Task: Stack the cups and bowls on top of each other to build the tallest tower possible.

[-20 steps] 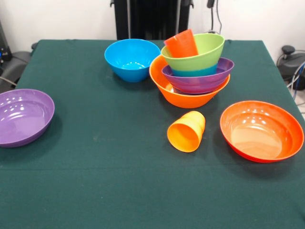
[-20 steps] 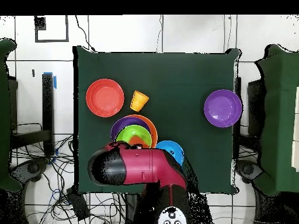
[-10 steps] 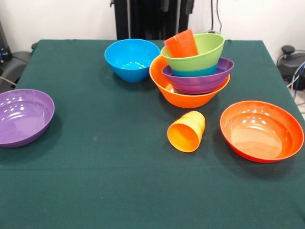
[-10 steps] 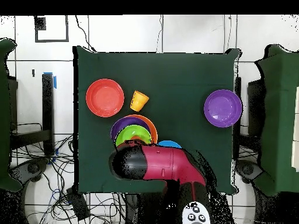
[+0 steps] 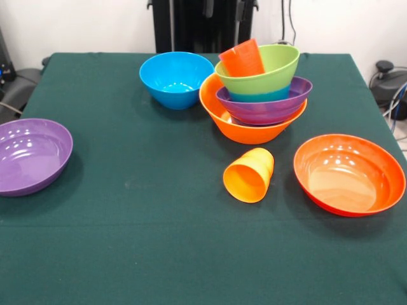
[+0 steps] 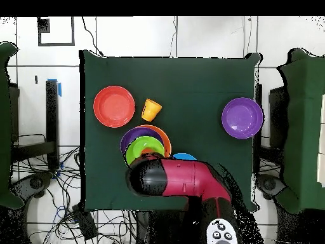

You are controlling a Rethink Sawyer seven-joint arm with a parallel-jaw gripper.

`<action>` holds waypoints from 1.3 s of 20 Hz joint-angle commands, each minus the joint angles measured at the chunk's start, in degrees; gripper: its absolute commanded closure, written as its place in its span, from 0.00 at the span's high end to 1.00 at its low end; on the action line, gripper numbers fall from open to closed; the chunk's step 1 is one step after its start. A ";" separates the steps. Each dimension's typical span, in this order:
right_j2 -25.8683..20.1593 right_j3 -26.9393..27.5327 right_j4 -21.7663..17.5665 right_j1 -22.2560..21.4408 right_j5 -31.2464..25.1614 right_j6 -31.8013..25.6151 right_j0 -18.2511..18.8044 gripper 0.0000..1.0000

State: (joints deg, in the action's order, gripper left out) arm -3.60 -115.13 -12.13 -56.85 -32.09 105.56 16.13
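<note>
We saw the tower point(image 5: 257, 95) beside the blue bowl point(image 5: 176, 78); the arm point(image 6: 181, 181) hid its gripper, but its grasp was empty.

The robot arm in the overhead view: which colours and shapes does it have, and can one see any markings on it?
The arm is a thick, rounded body in dark red, with a glossy black rounded cap at one end. Toward the base it ends in a white oval panel with small dark buttons. No cables on it can be made out. The claw is not visible.
</note>
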 commanded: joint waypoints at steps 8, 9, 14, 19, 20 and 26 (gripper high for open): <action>-7.66 -3.69 -7.86 3.03 2.60 -7.34 5.38 1.00; -7.91 -3.86 -8.41 3.27 3.00 -7.52 6.00 1.00; -10.18 -5.85 -10.44 2.58 3.83 -9.44 10.06 1.00; -11.84 -5.72 -13.00 3.31 3.99 -9.20 12.54 1.00; -12.15 -5.66 -13.46 3.45 4.05 -9.02 12.93 1.00; -14.00 -5.79 -15.01 3.53 3.61 -7.80 14.58 1.00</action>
State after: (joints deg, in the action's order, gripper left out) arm -10.62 -118.38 -21.97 -56.86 -32.08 105.56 29.80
